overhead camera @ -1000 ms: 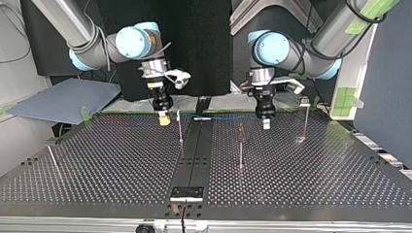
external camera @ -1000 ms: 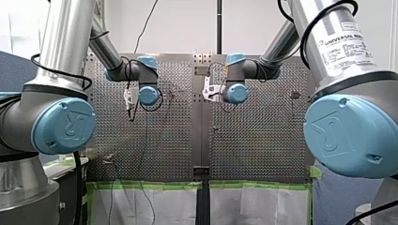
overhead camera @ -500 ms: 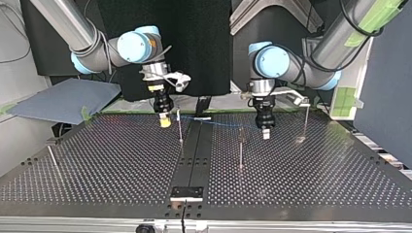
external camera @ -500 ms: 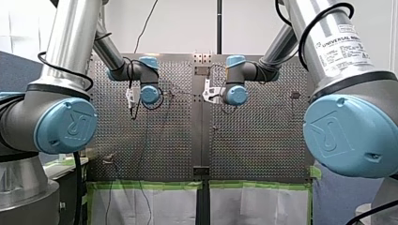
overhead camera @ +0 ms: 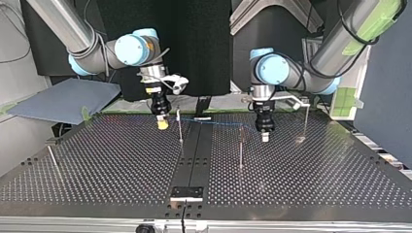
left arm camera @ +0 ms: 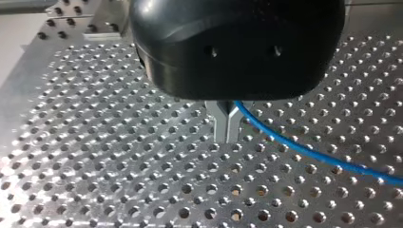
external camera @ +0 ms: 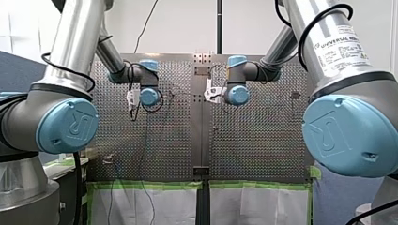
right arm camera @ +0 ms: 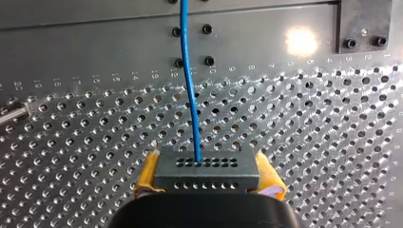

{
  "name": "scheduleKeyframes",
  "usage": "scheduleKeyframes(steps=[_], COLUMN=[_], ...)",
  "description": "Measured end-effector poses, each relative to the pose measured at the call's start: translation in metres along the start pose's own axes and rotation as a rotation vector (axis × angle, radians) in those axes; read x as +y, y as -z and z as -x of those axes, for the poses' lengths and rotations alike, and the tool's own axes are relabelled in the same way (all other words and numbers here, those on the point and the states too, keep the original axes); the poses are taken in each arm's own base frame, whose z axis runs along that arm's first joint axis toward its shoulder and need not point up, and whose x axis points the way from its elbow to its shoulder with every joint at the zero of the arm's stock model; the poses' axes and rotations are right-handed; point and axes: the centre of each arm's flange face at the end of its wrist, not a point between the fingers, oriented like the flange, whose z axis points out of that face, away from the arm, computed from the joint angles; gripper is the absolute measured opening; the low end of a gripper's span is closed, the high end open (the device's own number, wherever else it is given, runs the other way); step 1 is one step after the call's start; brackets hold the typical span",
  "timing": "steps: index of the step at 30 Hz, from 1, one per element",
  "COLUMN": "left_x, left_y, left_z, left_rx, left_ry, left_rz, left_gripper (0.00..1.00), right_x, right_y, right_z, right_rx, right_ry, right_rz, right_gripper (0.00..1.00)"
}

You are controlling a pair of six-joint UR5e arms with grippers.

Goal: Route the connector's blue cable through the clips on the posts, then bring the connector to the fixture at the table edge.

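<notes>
slippage looms: my right gripper (overhead camera: 163,124) clamps the connector (right arm camera: 207,171), my left gripper (left arm camera: 227,126) pinches the blue cable (right arm camera: 190,95) strung between them near the posts (overhead camera: 240,145), so a hard pull could yank it free.

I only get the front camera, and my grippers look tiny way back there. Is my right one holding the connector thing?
Observer: Yes. In the right wrist view, the right gripper has its yellow pads squeezed on both sides of the dark connector.
Operator: What's my other one doing?
Observer: In the left wrist view, the left gripper has its metal fingers pinched shut on the blue cable.
Operator: Is it all droopy between them?
Observer: No. In the top view it looks stretched above the table, passing the top of the first post and the second post. I cannot tell if it sits in their clips.
</notes>
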Motion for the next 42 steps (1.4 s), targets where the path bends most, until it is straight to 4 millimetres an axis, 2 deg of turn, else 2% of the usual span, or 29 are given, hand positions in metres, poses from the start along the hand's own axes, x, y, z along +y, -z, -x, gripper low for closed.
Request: scheduleKeyframes(steps=[21,31,42], left_x=[0.008,0.015,0.018], left_y=[-0.028,-0.034,-0.037], left_z=[0.018,0.019,0.019], left_rx=[-0.037,-0.040,-0.031], left_ry=[0.034,0.038,0.047], left_rz=[-0.004,0.002,-0.015], left_gripper=[0.00,0.00,0.00], right_x=[0.016,0.029,0.037], right_y=[-0.016,-0.031,-0.035], right_z=[-0.007,-0.006,-0.008], right_rx=[0.007,-0.004,-0.004], right_ry=[0.002,0.009,0.012], right_rz=[0.010,0.016,0.015], right_gripper=[0.00,0.00,0.00])
